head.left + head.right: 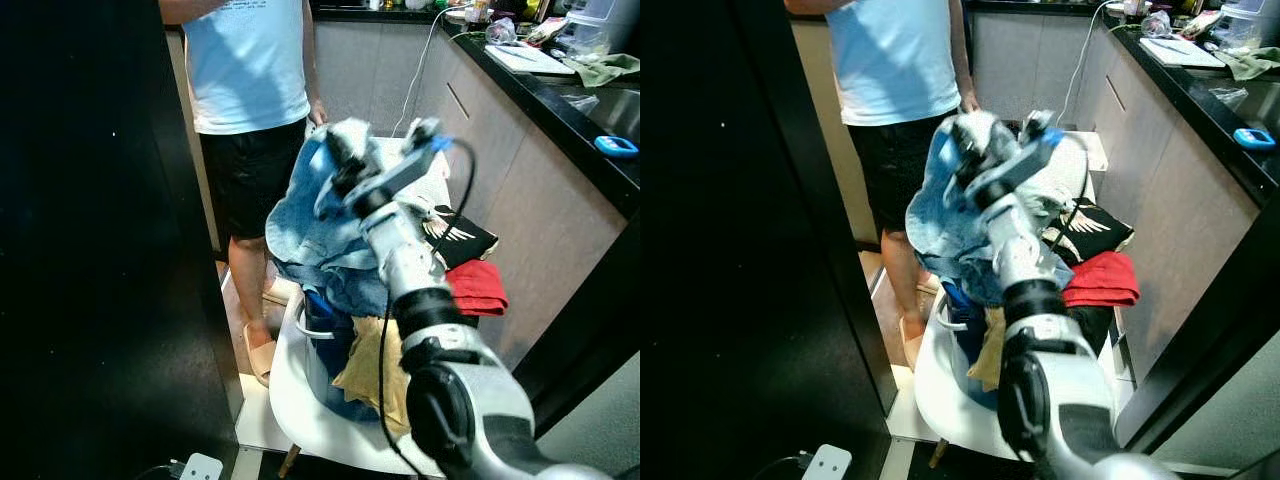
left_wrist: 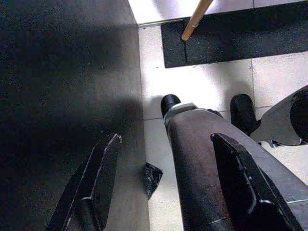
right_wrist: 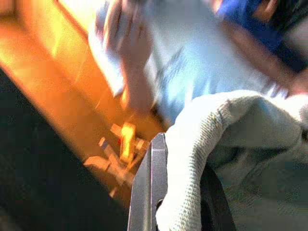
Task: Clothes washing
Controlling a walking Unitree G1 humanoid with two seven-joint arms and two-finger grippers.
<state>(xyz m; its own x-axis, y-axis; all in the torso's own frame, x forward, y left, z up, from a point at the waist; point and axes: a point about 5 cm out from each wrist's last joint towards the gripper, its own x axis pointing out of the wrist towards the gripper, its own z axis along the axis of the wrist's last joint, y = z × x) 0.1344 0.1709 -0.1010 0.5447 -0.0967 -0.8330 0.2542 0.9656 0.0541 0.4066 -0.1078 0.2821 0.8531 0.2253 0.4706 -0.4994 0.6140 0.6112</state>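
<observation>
A pale blue terry towel [image 1: 305, 215] hangs lifted above the heap of laundry, bunched at its top in the right gripper [image 1: 335, 165], whose black fingers are clamped into the cloth; the right wrist view has the same weave [image 3: 240, 159] folded over one finger [image 3: 154, 187]. Just below the gripper, more blue cloth, a mustard-yellow garment [image 1: 375, 370] and other clothes fill a white moulded plastic chair [image 1: 300, 410]. Beside the gripper on its right lie a black garment with a white wing print [image 1: 462, 238] and a folded red garment [image 1: 478, 288], both next to a beige cabinet front under a black countertop [image 1: 560, 95]. Beyond the gripper stands a person in a light blue T-shirt and black shorts [image 1: 250, 100]. The left gripper [image 2: 163, 187] hangs by the robot's leg over white floor tiles [image 2: 207, 86], fingers spread apart and holding nothing.
</observation>
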